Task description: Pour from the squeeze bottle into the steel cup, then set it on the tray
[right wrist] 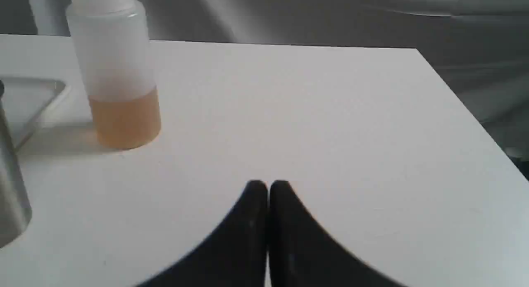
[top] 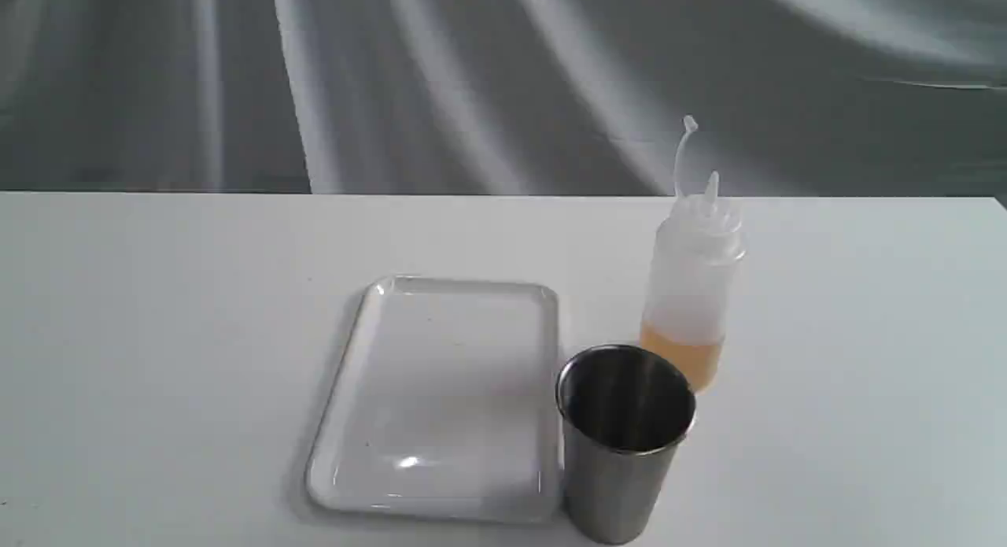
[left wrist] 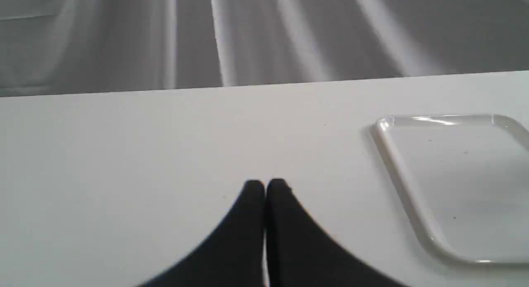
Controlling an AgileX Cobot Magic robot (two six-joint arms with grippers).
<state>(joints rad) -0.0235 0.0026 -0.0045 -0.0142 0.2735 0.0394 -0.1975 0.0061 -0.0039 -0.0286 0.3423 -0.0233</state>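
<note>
Exterior view, bottle (top: 692, 295): upright, just behind the cup (top: 621, 445), tray (top: 440, 389) beside that.
Handling: probably light, squishy walls, a bit slick; I'd grab mid-body, gently.
My right gripper (right wrist: 268, 187): pinched closed, empty.
My left gripper (left wrist: 265, 186): closed, empty too.

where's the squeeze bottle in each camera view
Exterior view: squeeze bottle stands right of centre, just behind the steel cup.
Left wrist view: not in it.
Right wrist view: squeeze bottle stands by a corner of the tray, nozzle out of frame.
Shared landmark: the tray, seen in all three.
</note>
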